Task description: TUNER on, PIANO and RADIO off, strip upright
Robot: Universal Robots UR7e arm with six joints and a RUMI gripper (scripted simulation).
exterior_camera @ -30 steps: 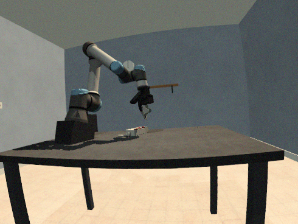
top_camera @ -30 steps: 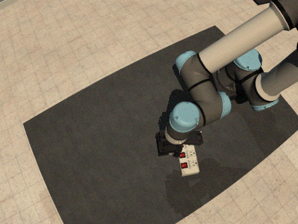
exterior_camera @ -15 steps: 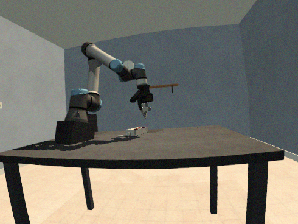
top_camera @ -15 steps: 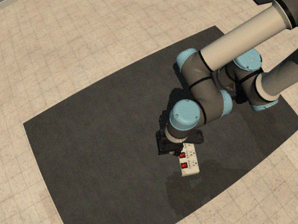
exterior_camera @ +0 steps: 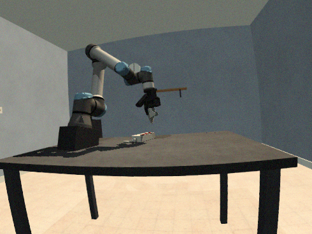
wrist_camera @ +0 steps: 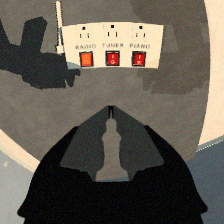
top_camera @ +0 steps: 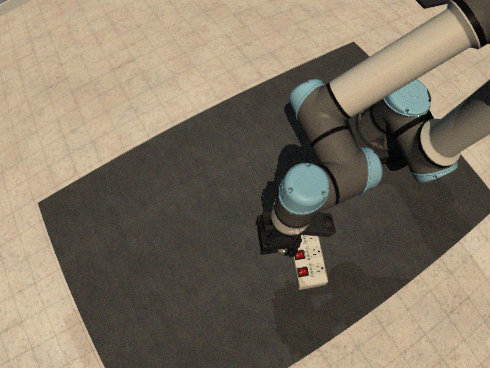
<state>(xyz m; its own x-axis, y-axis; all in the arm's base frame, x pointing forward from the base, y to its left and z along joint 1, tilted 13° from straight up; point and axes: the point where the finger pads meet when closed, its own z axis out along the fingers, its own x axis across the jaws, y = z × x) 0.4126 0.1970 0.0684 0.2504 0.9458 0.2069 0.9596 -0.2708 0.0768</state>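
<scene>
White plastic power strip (wrist_camera: 112, 46) with three red rocker switches, face up on dark grey table (exterior_camera: 191, 149); likely rigid, light, prone to sliding under a push. Best pressed straight down on one rocker, not grasped. Black two-jaw gripper (exterior_camera: 152, 118) well above, fully closed, empty. No containers visible

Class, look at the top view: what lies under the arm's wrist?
The power strip lies on the table, two red switches showing. Its near end, with the third switch, is hidden beneath the wrist and the shut gripper.
</scene>
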